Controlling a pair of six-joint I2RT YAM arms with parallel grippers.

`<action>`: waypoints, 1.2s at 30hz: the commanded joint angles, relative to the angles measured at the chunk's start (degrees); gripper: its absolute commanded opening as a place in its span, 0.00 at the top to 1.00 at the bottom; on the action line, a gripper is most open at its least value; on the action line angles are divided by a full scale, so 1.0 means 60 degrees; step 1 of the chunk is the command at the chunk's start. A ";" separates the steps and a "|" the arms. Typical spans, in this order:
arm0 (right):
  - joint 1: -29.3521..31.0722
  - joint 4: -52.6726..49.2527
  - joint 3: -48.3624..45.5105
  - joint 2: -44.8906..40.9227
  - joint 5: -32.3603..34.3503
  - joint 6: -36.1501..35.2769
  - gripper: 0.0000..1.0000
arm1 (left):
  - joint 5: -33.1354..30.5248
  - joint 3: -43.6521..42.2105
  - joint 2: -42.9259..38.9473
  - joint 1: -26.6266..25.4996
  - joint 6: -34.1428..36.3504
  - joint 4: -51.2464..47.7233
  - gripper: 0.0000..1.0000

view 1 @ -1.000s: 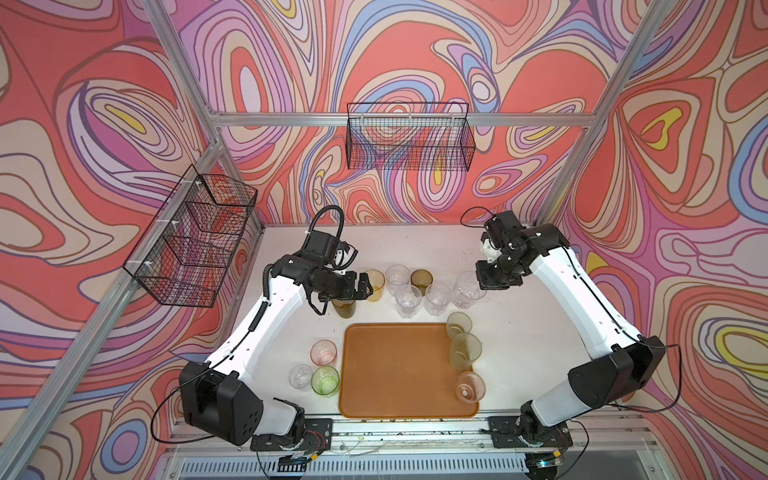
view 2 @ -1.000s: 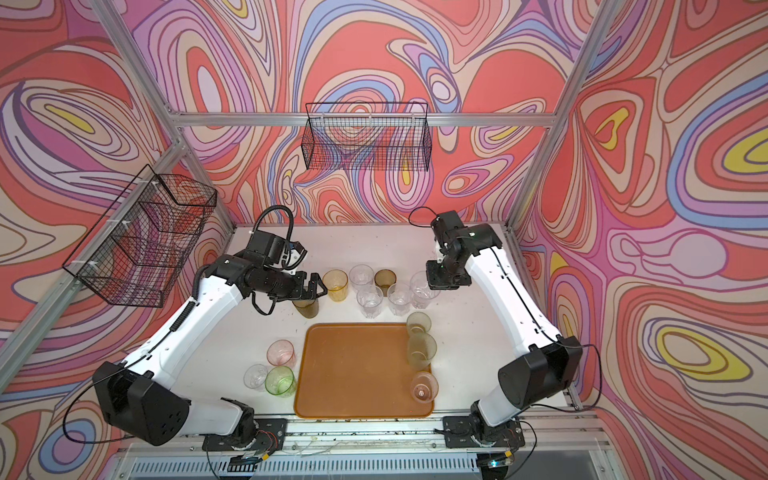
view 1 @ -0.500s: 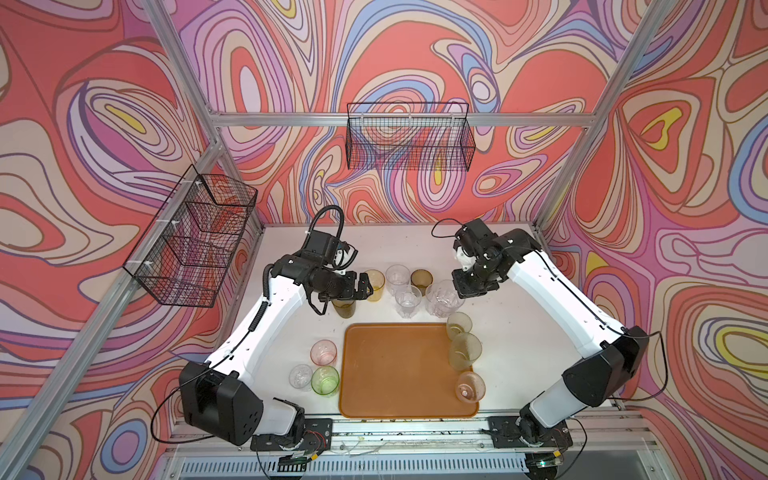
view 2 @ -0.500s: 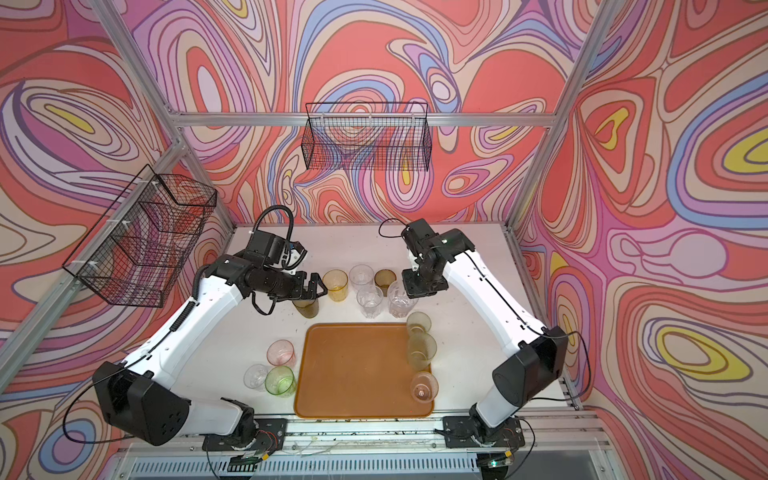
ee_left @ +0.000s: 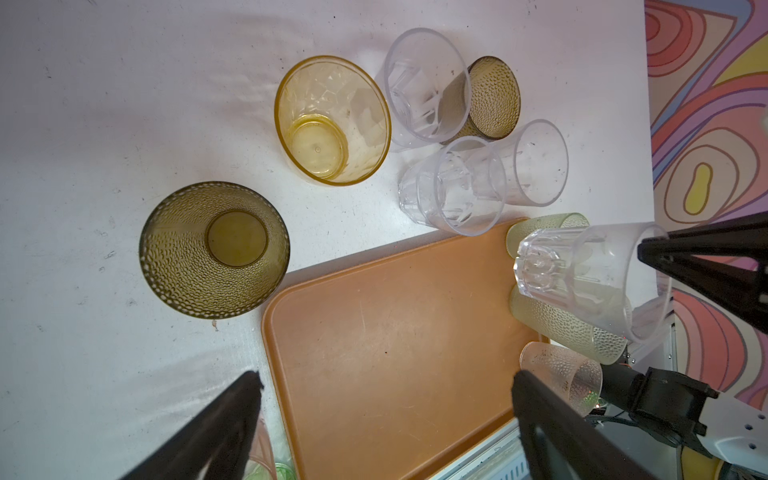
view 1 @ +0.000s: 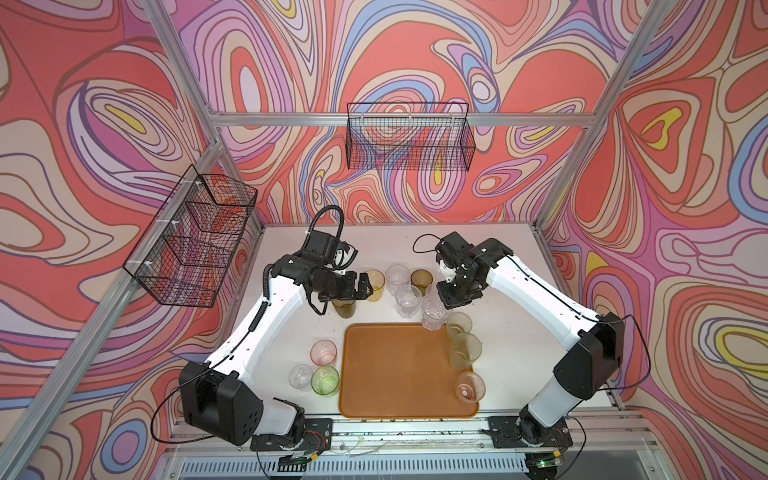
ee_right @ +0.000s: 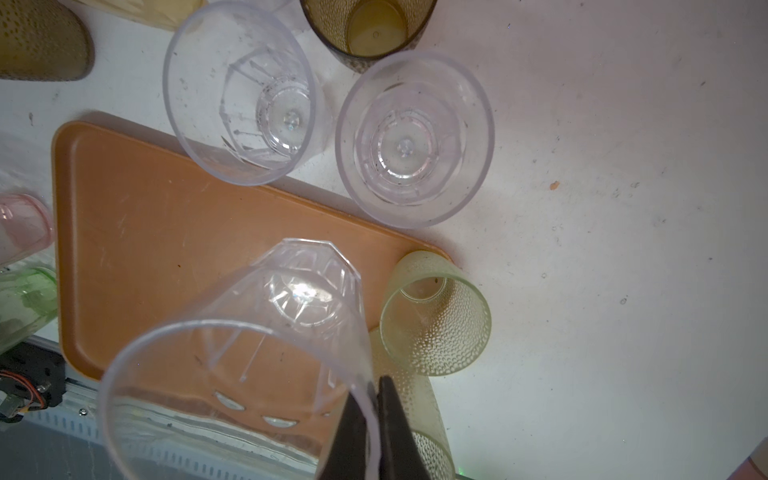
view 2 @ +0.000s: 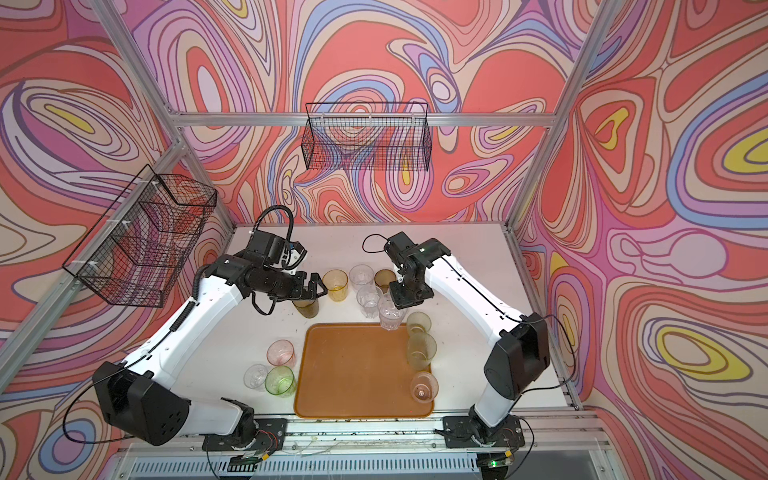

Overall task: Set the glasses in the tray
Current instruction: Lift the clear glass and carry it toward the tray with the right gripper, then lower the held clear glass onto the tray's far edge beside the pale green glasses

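Observation:
The orange-brown tray lies at the table's front middle. My right gripper is shut on the rim of a clear faceted glass, tilted above the tray's far right corner. My left gripper hangs open and empty beside an amber glass, over a dark olive glass. Clear glasses and another olive glass stand behind the tray. Two pale green glasses and a pinkish one sit along its right edge.
Left of the tray stand a pink glass, a clear glass and a bright green glass. Black wire baskets hang on the back wall and the left wall. White table shows at the far right.
My right arm has carried the clear glass leftward and toward the tray's far right corner. The left arm has stayed where it was.

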 commanded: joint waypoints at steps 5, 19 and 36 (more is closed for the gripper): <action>0.0079 0.0648 -0.0443 0.0331 -0.0003 -0.0483 1.00 | -0.0108 0.0033 -0.0155 -0.0042 -0.0091 -0.0096 0.03; 0.0079 0.1264 -0.0969 0.0806 -0.0010 -0.0835 1.00 | -0.0144 0.0208 -0.0111 -0.0056 -0.0066 -0.0238 0.03; 0.0094 0.1477 -0.1169 0.1313 0.0155 -0.0955 1.00 | -0.0152 0.0136 -0.0067 -0.0051 -0.0077 -0.0165 0.03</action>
